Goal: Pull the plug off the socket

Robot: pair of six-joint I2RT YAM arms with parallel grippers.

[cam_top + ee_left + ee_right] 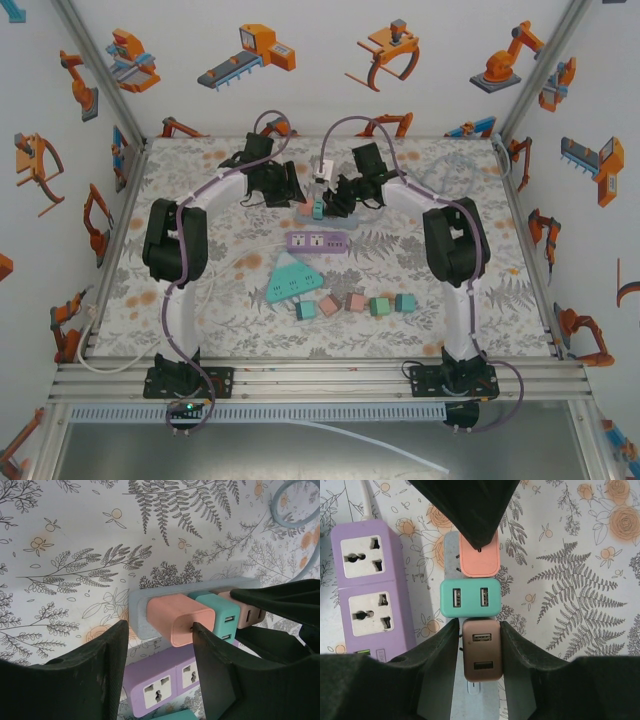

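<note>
Two dark fingers (432,670) of the right gripper (479,627) sit closest, one on each side of the small brown plug with two slots (481,652). They look pressed against it, so the plug is squeezed between them. The brown plug is at the end of a row of three on the long grey-blue plastic socket strip (451,555). Just beside it is a teal plug (470,597), and after that a pink plug (480,562).

The left gripper (160,627) is at the pink plug. Its fingers stand apart, one over the face of the pink plug, the other off past its side. A bit of the grey strip shows in the gap on one side. I think it is not squeezing anything yet.

So the grabbing part looks done. The pulling part is not done. The brown plug is in the strip, sitting flat like the other two. What is left is to pull it out, with the strip held down.

Room is tight here. The teal plug is right next to the brown one, and the left gripper is just past it. A purple socket strip (367,580) lies just beside the grey one. On the other side the flowery table (580,605) is bare. The way straight out of the strip looks free. From above, the plugs are near the middle of the table, far from its side edges.
</note>
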